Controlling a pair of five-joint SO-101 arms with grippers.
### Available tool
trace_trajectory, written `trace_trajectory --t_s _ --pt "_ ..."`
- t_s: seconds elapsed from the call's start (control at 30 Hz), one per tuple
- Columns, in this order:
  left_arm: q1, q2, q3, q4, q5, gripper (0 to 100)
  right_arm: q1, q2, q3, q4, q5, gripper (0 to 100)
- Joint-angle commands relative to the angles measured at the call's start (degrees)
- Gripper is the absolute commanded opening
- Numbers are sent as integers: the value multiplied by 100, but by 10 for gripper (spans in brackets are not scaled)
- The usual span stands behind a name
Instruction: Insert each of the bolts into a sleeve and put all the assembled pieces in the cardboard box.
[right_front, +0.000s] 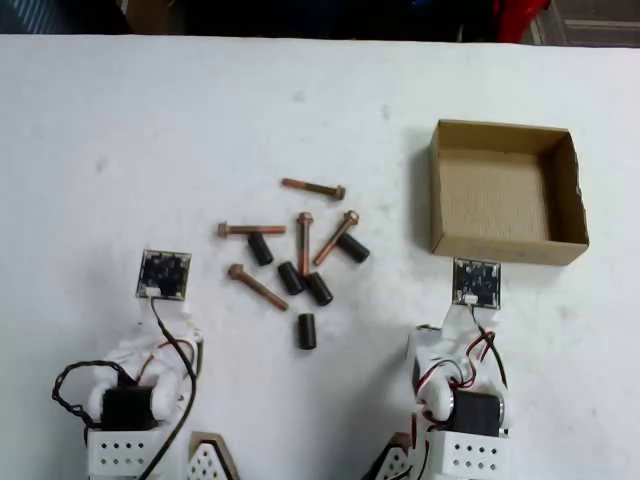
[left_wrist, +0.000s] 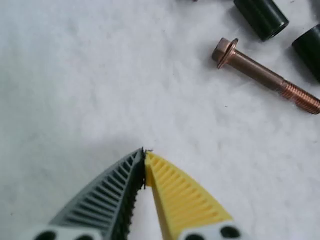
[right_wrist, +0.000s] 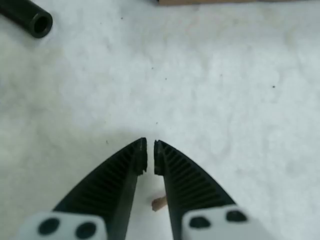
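Note:
Several copper bolts (right_front: 257, 286) and several black sleeves (right_front: 306, 330) lie loose and separate in the middle of the white table (right_front: 200, 120). The cardboard box (right_front: 508, 190) stands open at the back right, with nothing inside it. My left gripper (left_wrist: 145, 153), one finger grey and one yellow, is shut on nothing just above the table, short of one bolt (left_wrist: 265, 75) and a sleeve (left_wrist: 261, 17). My right gripper (right_wrist: 150, 150), with black fingers, is shut but for a hairline gap and holds nothing; a sleeve (right_wrist: 27, 19) lies off to one side.
The left arm (right_front: 130, 400) sits at the near left edge and the right arm (right_front: 465, 400) at the near right, just in front of the box. A strip of the box's base (right_wrist: 225, 1) lies ahead of the right gripper.

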Motion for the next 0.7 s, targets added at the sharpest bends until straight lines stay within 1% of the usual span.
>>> trace_trajectory --t_s 0.0,0.23,0.4,0.67 --pt "31 -57 -18 62 44 24 -4 -31 44 31 -79 19" --pt "31 -57 -18 62 44 24 -330 -31 44 31 -62 18" --pt "31 -57 -18 62 44 24 -690 -31 44 31 -79 18" --pt "31 -57 -18 62 44 24 -734 -31 44 4 -79 18"
